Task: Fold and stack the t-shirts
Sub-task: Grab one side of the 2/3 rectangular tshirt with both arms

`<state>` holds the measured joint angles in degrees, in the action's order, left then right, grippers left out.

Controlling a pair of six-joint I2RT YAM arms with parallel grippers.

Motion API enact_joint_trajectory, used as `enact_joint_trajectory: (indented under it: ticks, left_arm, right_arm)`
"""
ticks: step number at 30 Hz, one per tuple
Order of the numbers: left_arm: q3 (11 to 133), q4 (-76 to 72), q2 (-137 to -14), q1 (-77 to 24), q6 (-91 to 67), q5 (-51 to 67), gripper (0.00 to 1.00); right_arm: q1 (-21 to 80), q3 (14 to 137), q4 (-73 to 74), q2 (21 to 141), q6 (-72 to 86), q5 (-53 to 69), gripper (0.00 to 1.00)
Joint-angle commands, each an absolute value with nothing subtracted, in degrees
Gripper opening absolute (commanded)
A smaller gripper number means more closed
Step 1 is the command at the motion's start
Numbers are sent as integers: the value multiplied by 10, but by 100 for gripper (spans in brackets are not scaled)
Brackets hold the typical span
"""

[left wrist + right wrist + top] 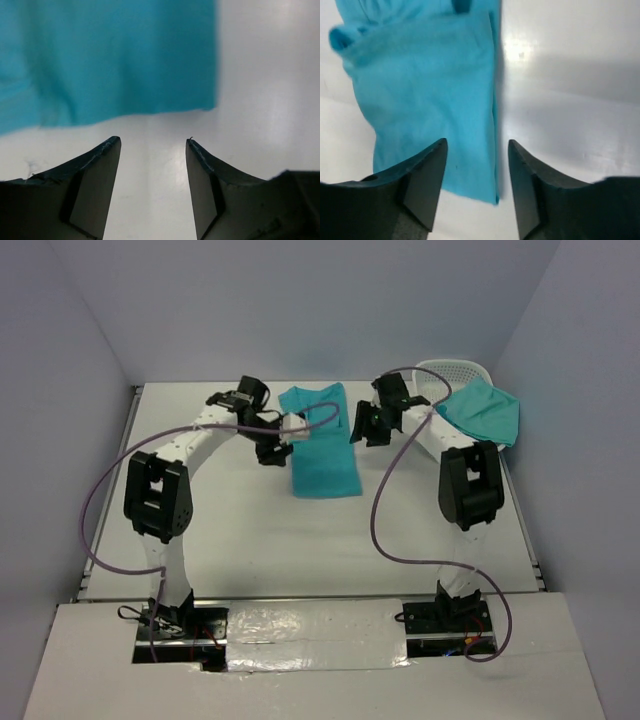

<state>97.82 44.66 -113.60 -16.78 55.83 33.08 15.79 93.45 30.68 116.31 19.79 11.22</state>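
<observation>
While the folded t-shirt (pixel 322 455) lay flat mid-frame, left gripper (pixel 152 142) and right gripper (pixel 477 143) flanked it, jaws apart, empty, probably staged for another fold.

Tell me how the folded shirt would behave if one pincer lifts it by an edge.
Probably floppy: the shirt lies flat with soft creases, so it would likely droop and unfold. It seems light, being thin cloth. A push would probably bunch it rather than slide it whole.

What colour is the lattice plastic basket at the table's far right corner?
The lattice plastic basket is white, clearest in the top external view.
</observation>
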Motion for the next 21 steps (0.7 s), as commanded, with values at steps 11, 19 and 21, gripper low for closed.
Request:
enact_joint_trajectory:
  ticks: [11,19,21]
  left_arm:
    - [788,299,-1100,-300,676,244,71]
    - [744,219,-1106,-316,635,196,61]
    - [739,214,-1107,-320,633,203,57]
  right_arm:
    - [161,730,203,1110,248,237,60]
    - [159,677,198,1101,246,240,58]
    - [160,666,207,1094,247,232,59]
